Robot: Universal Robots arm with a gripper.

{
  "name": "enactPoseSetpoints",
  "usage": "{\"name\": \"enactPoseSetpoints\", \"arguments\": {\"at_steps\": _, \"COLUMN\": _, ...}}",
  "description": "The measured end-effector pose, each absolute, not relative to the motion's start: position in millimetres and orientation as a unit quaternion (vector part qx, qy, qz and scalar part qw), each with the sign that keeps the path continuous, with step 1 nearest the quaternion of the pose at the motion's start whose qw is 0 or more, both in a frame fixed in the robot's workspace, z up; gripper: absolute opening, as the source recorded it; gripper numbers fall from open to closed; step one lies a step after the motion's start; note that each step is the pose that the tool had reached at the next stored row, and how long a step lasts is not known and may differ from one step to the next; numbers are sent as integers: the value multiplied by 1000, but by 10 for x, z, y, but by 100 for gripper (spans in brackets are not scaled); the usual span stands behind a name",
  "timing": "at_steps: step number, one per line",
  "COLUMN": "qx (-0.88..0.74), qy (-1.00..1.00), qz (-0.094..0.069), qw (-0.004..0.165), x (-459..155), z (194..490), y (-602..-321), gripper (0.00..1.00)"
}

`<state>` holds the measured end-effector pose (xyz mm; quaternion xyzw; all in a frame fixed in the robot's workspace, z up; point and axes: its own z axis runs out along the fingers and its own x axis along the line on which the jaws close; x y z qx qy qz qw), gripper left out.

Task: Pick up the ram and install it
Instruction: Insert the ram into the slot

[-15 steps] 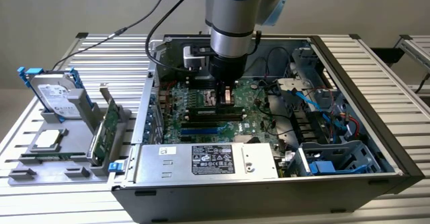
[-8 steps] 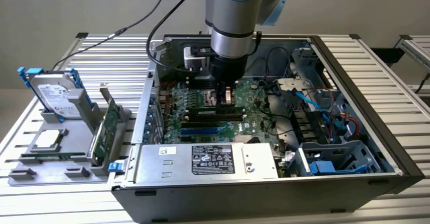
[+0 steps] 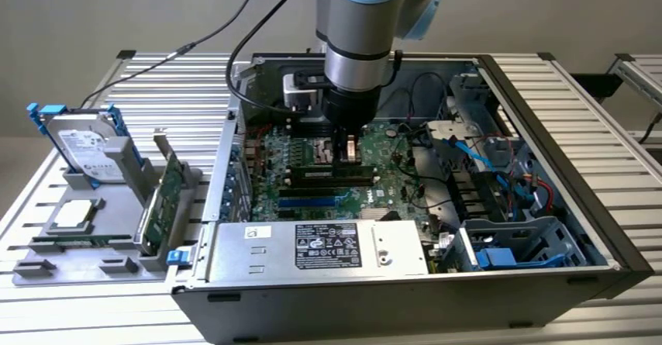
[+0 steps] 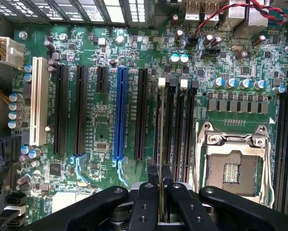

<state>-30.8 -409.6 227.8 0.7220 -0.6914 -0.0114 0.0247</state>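
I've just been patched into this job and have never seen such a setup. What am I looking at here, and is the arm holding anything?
The exterior view is from a camera off the arm: a robot arm reaches down into an open computer case on a slatted table. The wrist view looks down past the gripper at the green motherboard. Its two black fingers are closed on the ram, seen edge-on as a thin strip lined up with the long black memory slots beside the processor socket. On the exterior view's left, a grey tray holds a hard drive and a green expansion card.
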Motion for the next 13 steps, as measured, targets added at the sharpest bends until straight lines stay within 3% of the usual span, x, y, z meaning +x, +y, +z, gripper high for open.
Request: {"name": "enactPoseSetpoints", "arguments": {"at_steps": 13, "qx": 719, "qy": -694, "qz": -12, "qw": 25, "x": -312, "z": 2276, "y": -4096, "gripper": 14}}
